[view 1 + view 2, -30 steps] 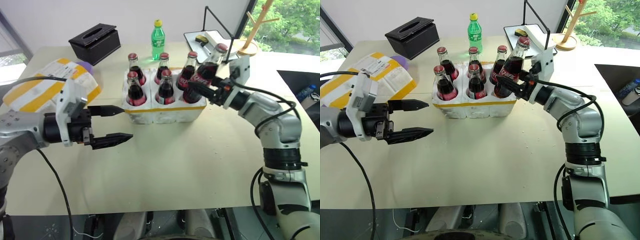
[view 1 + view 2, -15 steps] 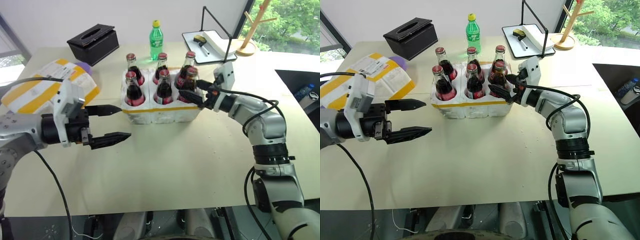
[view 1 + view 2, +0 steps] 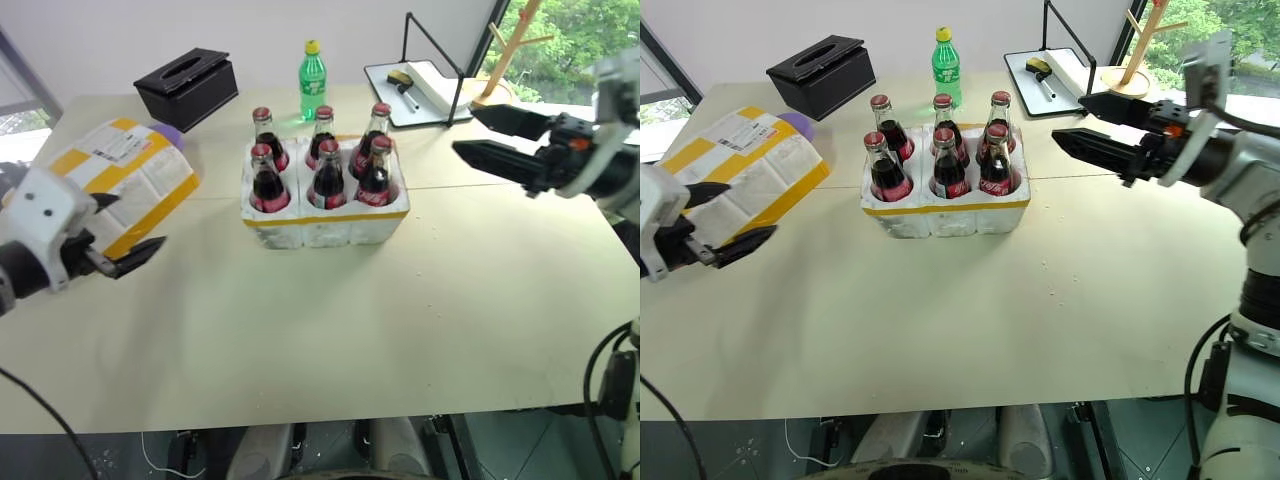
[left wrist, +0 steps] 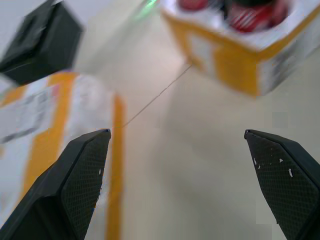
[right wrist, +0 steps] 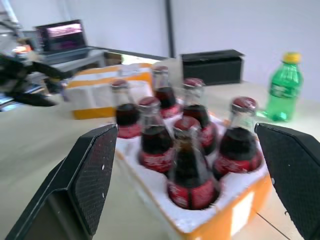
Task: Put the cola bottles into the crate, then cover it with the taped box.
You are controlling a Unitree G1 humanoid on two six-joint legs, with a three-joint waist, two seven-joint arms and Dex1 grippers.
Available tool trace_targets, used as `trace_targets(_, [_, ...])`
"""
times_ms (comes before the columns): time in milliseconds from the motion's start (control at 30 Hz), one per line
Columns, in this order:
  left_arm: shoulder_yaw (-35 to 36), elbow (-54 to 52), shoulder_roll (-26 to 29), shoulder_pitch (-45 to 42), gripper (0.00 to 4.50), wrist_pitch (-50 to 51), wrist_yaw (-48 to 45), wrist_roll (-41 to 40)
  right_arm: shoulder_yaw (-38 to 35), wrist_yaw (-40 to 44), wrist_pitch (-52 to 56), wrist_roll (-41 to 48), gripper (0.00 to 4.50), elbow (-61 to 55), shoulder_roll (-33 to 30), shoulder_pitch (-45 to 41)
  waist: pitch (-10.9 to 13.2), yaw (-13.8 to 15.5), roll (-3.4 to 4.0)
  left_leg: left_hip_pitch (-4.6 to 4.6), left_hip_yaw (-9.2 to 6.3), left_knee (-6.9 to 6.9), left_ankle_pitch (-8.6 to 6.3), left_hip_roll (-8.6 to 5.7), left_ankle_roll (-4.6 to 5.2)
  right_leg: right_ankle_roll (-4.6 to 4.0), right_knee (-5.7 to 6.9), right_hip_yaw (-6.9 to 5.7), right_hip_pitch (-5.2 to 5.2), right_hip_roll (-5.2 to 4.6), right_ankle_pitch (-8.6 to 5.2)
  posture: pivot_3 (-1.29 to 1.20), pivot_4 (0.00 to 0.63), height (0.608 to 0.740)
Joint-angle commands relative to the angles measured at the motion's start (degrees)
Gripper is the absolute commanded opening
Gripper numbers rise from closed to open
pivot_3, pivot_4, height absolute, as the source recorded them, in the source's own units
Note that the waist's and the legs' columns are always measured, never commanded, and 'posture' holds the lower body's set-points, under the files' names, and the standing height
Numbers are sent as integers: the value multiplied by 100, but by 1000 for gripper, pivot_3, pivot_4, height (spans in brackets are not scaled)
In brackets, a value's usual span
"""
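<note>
All six cola bottles (image 3: 935,150) are sitting upright in the crate (image 3: 945,212) mid-table (image 3: 970,330), one per well. The right gripper (image 3: 1080,120) hangs in the air off to the crate's right, jaws spread wide with nothing in them, tips pointing toward the bottles. The left gripper (image 3: 725,215) has its jaws wide too, also empty, right at the near edge of the taped box (image 3: 745,175), which lies flat, well to the crate's left.
</note>
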Motion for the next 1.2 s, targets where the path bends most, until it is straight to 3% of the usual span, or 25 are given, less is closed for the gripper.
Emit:
trace_targets(33, [336, 119, 147, 753, 4500, -504, 321, 1423, -95, 456, -52, 223, 4481, -203, -226, 91, 0, 1, 0, 2, 2, 0, -1, 0, 0, 0, -1, 1, 2, -2, 0, 0, 150, 736])
trace_targets(133, [185, 782, 136, 1530, 4500, -839, 931, 2688, 25, 712, -162, 229, 4481, -193, -216, 100, 0, -1, 1, 2, 6, -1, -3, 0, 3, -1, 0, 1, 0, -6, 0, 0, 150, 736])
trace_targets(233, [-34, 1193, 201, 1587, 4500, -1065, 1243, 3283, 101, 727, -226, 145, 4481, -161, -172, 77, -1, 39, -1, 2, 5, -4, -4, 2, 2, -2, 0, 1, -2, -5, -1, 0, 150, 736])
trace_targets(533, [-1603, 3060, 269, 106, 4500, -1895, 2020, 4241, 59, 703, -249, 260, 4481, -520, -192, 306, -3, 176, -4, -4, 3, -3, -14, -1, -13, -1, 0, -5, -8, -8, 2, 0, 150, 736])
trace_targets(800, [-2737, 4993, 31, -1331, 4500, -2858, 2559, 4624, -434, 667, 4, 626, 4481, -1060, -615, 663, -3, 181, -4, -6, 5, -3, -13, -3, -10, 1, 1, -5, -10, -8, 3, 0, 150, 736])
trace_targets(1200, [-3727, 6705, -251, -2612, 4500, -3880, 3136, 5043, -963, 484, 232, 1015, 4481, -1382, -1043, 1069, -12, 183, -20, -6, 5, 2, -6, -4, 2, 1, 5, -4, -7, -12, 4, 0, 150, 736])
